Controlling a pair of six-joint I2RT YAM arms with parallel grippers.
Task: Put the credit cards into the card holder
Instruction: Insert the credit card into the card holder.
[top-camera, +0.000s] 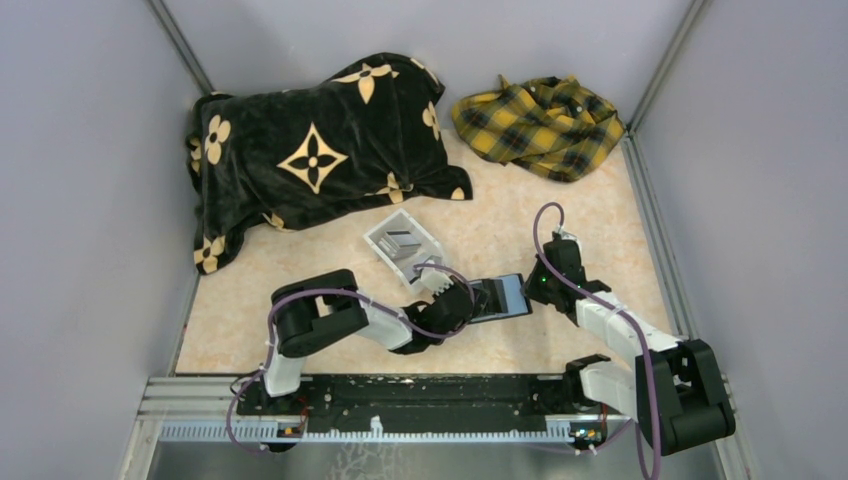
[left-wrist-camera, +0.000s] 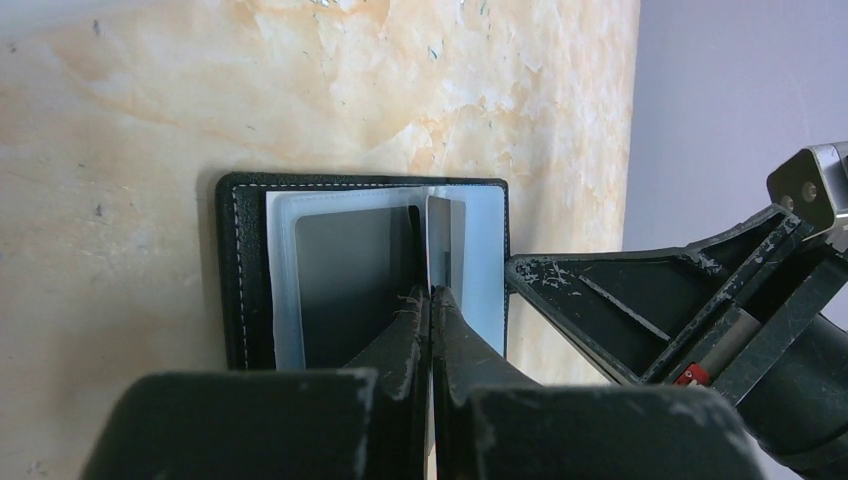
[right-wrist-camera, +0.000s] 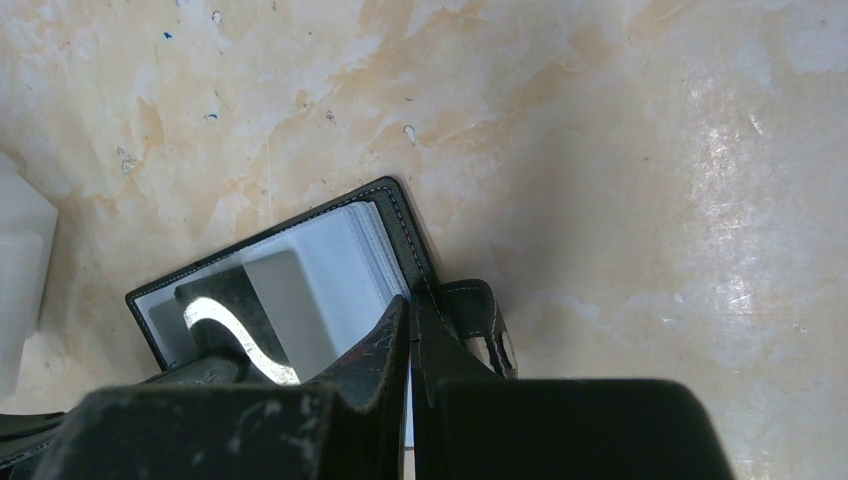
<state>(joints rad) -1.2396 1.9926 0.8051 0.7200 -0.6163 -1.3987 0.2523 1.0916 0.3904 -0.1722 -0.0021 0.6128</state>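
The black card holder (top-camera: 507, 297) lies open on the marbled table, its pale inner sleeves (left-wrist-camera: 285, 280) facing up and its strap clasp (right-wrist-camera: 480, 315) at the right edge. My left gripper (top-camera: 468, 298) hangs over its left half, shut on a thin grey credit card (left-wrist-camera: 443, 240) that stands edge-on at a sleeve; in the right wrist view the same card (right-wrist-camera: 290, 300) shows beside the left finger. My right gripper (right-wrist-camera: 410, 302) is shut on the holder's cover edge (right-wrist-camera: 405, 235) next to the clasp. More credit cards (top-camera: 400, 240) lie in the white box (top-camera: 425, 245).
A black blanket with gold flowers (top-camera: 310, 150) covers the back left. A yellow plaid cloth (top-camera: 540, 125) lies at the back right. Grey walls close in three sides. The white box's corner (right-wrist-camera: 20, 250) is left of the holder.
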